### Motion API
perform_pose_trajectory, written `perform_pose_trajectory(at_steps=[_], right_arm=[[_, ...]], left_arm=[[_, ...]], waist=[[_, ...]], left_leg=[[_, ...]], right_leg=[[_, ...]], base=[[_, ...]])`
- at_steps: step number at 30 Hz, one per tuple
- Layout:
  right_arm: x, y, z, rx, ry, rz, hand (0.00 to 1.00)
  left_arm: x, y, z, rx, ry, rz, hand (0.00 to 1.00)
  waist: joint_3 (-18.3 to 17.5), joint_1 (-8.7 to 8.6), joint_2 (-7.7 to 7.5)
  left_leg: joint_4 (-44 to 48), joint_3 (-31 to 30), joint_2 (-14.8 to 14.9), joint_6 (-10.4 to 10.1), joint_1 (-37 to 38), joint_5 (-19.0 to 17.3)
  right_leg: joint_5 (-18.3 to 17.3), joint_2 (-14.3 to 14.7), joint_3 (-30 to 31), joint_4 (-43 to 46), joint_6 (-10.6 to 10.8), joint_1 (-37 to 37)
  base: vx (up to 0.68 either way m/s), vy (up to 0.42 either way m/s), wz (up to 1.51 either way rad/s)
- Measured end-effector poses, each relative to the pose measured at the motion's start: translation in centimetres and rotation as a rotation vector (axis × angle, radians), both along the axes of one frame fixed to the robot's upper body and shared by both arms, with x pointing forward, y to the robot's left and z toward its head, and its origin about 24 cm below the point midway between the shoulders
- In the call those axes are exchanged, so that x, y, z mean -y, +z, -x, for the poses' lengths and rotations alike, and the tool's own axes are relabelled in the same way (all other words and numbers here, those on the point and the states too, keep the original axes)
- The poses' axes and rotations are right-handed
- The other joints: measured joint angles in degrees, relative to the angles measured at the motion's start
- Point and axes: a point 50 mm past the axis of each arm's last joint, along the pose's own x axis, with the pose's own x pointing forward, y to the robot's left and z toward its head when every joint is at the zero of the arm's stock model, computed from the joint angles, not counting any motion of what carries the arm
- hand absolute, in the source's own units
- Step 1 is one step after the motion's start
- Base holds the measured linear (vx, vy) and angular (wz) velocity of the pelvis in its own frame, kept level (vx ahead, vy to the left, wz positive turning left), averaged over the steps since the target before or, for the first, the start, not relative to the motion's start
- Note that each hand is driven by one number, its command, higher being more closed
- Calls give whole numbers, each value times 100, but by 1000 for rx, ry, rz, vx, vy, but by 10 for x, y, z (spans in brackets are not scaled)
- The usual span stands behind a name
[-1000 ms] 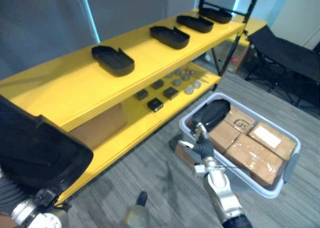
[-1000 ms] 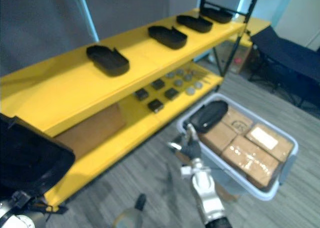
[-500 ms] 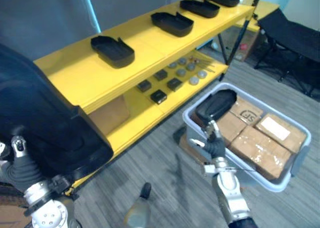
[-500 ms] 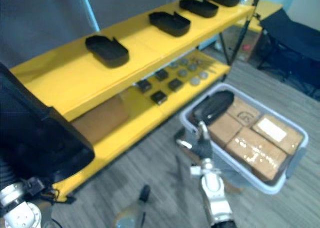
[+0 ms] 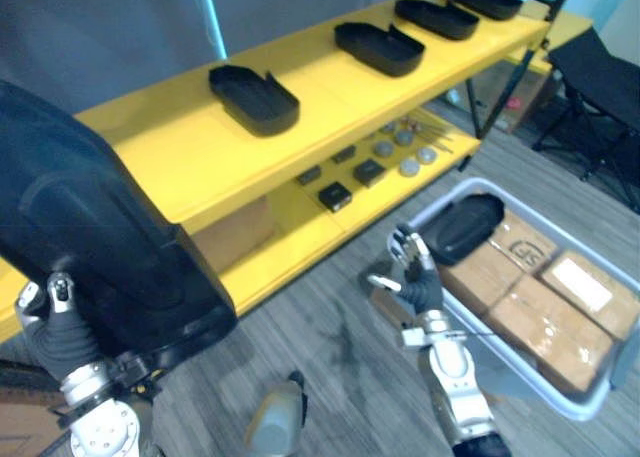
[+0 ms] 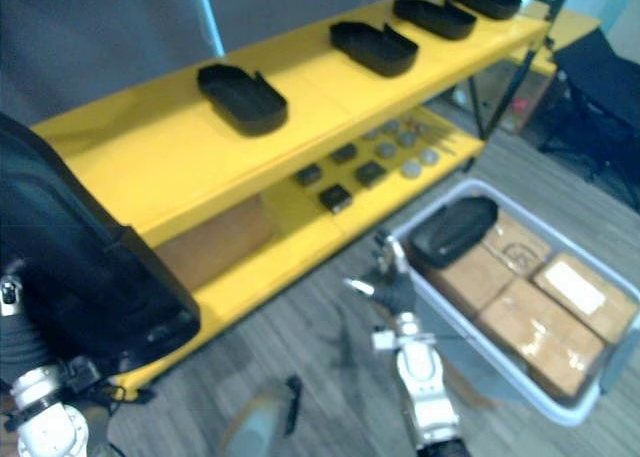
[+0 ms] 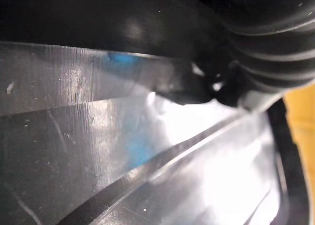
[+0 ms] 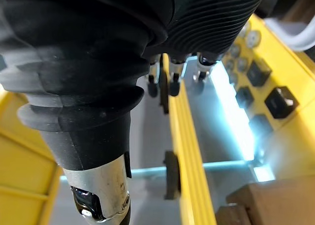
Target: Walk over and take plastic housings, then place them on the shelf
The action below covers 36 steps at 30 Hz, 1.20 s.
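While a large black plastic housing (image 5: pixel 100 237) is carried at the near left against the left hand (image 5: pixel 58 339), the yellow shelf (image 5: pixel 175 149) is faced with a row of housings (image 5: pixel 253 98) already laid open side up along its top board. One more housing (image 5: pixel 465 227) is seen lying on cardboard boxes (image 5: pixel 545 327) in the pale bin (image 5: pixel 432 193) at the right. The step in hand is judged to be the placing. The carried piece would best be kept level, turned open side up like the rest, and lowered flat onto the bare stretch of board left of the row, well back from the near edge, before it is let go. The right hand (image 5: pixel 418 282) is held low beside the bin's near-left rim, its fingers straight and apart, with nothing in them. How the left hand grips cannot be told, since it is masked by the housing's glossy wall. The shelf's near-left end is covered by the carried housing, the bin is cut off at the right, and the small parts (image 5: pixel 335 195) on the lower board are too small to identify.
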Motion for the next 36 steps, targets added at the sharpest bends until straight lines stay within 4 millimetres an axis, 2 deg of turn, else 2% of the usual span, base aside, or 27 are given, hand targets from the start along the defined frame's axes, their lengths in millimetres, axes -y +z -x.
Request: perform_pose_trajectory(at_steps=[1, 2, 3, 4, 6, 7, 8, 9, 10, 11, 12, 13, 14, 15, 16, 17, 18, 19, 20, 21, 23, 26, 29, 33, 36], right_arm=[[-2, 2, -1, 10, -1, -9, 0], [-4, 4, -1, 30, -2, -26, 0], [-4, 6, -2, 42, 1, -27, 0], [-3, 9, -2, 52, -4, -29, 0], [-1, 14, -2, 81, -7, -28, 0], [5, 26, -3, 134, -16, -26, 0], [6, 27, -3, 141, -17, -25, 0], [10, 31, -4, 155, -20, -37, 0], [15, 33, -3, 164, -27, -51, 0], [15, 34, -3, 167, -26, -54, 0], [17, 38, 0, 187, -30, -60, 0], [18, 41, 3, 201, -30, -71, 0], [21, 50, 7, 237, -33, -72, 0], [24, 54, 8, 256, -28, -64, 0], [27, 56, 8, 262, -25, -62, 0], [32, 57, 7, 264, -21, -46, 0], [38, 59, 6, 270, -42, -37, 0], [41, 60, 5, 277, -52, -36, 0], [44, 64, 3, 293, -73, -30, 0], [47, 68, 1, 308, -101, -35, 0], [49, 74, -2, 333, -121, -46, 0], [44, 77, -1, 352, -123, -86, 0], [44, 76, 7, 354, -147, -135, 0], [44, 58, 18, 265, -163, -156, 0], [45, 54, 21, 242, -169, -149, 0]], left_arm=[[-2, 2, 0, 3, 6, -12, 100], [-4, 5, -2, 9, 10, -23, 100], [-4, 6, -5, 16, 18, -11, 100], [-4, 8, -7, 30, 22, -7, 100], [-4, 12, -10, 51, 20, -7, 100], [-2, 17, -21, 85, 4, -3, 100], [-2, 17, -23, 88, 1, -2, 100], [-2, 17, -32, 88, -9, 6, 100], [1, 12, -43, 70, -30, 30, 100], [2, 11, -44, 65, -34, 36, 100], [8, 6, -48, 45, -59, 56, 100], [11, 4, -49, 35, -73, 63, 100], [18, 0, -49, 22, -101, 74, 100], [28, -9, -46, -9, -127, 116, 100], [32, -13, -44, -21, -137, 134, 100], [37, -18, -40, -36, -141, 162, 100], [42, -19, -42, -38, -152, 174, 100], [45, -18, -44, -33, -161, 174, 100], [50, -14, -48, -19, -194, 165, 100], [54, -10, -53, -7, -221, 142, 100], [59, -6, -55, -4, -237, 108, 100], [57, -6, -56, -28, -243, 76, 100], [46, -2, -56, -59, -230, -3, 100], [37, -1, -55, -107, -209, -74, 100], [34, 10, -63, -136, -239, -187, 100]], waist=[[-4, -18, -21], [22, -40, -1], [49, -126, 48], [62, -187, 103], [51, -239, 126], [40, -367, 188], [44, -385, 199], [51, -492, 235], [56, -600, 246], [54, -630, 241], [29, -718, 192], [-20, -758, 128], [-146, -796, -46], [-233, -785, 195], [-288, -780, 288], [-357, -734, 448], [-431, -761, 572], [-456, -781, 611], [-485, -804, 657], [-485, -789, 666], [-483, -767, 658], [-424, -776, 526], [-418, -803, 410], [-412, -941, 400], [-418, -1041, 408]], left_leg=[[-87, -35, 0, 35, 75, -13], [-229, -120, 2, 165, 258, -21], [-406, -238, 25, 227, 565, -32], [-604, -311, 66, 228, 889, -32], [-712, -400, 85, 213, 1078, -55], [-698, -719, 86, 230, 1099, -188], [-698, -783, 86, 222, 1098, -199], [-707, -1082, 78, 200, 1111, -244], [-738, -1451, 57, 111, 1191, -277], [-738, -1543, 46, 85, 1206, -285], [-765, -1930, -25, -56, 1261, -318], [-791, -2101, -88, -111, 1274, -353], [-810, -2295, -145, -220, 1267, -469], [-889, -1978, 237, -253, 1248, -482], [-915, -1735, 442, -288, 1225, -418], [-1052, -1284, 748, -409, 1236, -264], [-1176, -680, 943, -503, 1239, -156], [-1211, -353, 1019, -503, 1260, -64], [-1317, 266, 1120, -474, 1315, 230], [-1605, 715, 1121, -548, 1476, 489], [-1927, 938, 1059, -578, 1685, 641], [-2115, 966, 957, -580, 1951, 636], [-2195, 1116, 809, -519, 1975, 551], [-2207, 1307, 660, -435, 2045, 494], [-2285, 1457, 650, -430, 2101, 488]], right_leg=[[192, -59, 133, 282, 63, -167], [-21, -31, 397, 929, 186, -503], [-553, 138, 423, 1284, 218, -663], [-895, 400, 405, 1186, 187, -745], [-1107, 639, 442, 840, 114, -917], [-1144, 1071, 932, 180, 61, -1386], [-1140, 1143, 1047, 84, 67, -1467], [-1041, 1413, 1627, -355, 200, -1742], [-880, 1676, 2271, -842, 433, -1892], [-852, 1706, 2373, -945, 473, -1894], [-731, 1760, 2657, -1212, 488, -1831], [-679, 1746, 2746, -1259, 475, -1801], [-204, 1655, 2710, -1295, 596, -1697], [-249, 1727, 2230, -1312, 456, -1528], [-250, 1776, 2053, -1365, 426, -1445], [-243, 1845, 1695, -1502, 364, -1218], [-221, 1854, 1298, -1690, 323, -951], [-221, 1845, 1142, -1753, 321, -847], [-249, 1813, 832, -1798, 275, -702], [-261, 1774, 647, -1781, 257, -622], [-263, 1734, 563, -1786, 260, -495], [-240, 1674, 587, -1928, 304, -307], [-127, 1579, 727, -2278, 488, -258], [44, 1504, 889, -2529, 630, -209], [168, 1528, 1031, -2668, 628, -237]], base=[[260, 128, -2], [293, 67, 13], [364, 71, 21], [297, 66, 25], [245, 10, 45], [225, -39, 69], [257, -95, 112], [209, -196, 132], [209, -196, 140], [214, -291, 164], [119, -239, 134], [221, -441, 200], [223, -473, 194], [276, -531, 177], [215, -391, 142], [250, -305, 138], [253, -235, 143], [281, -223, 152], [214, -162, 128], [147, -89, 112], [106, -11, 48], [56, 47, -4], [-10, 78, -24], [-39, 54, -24], [-60, 41, -25]])
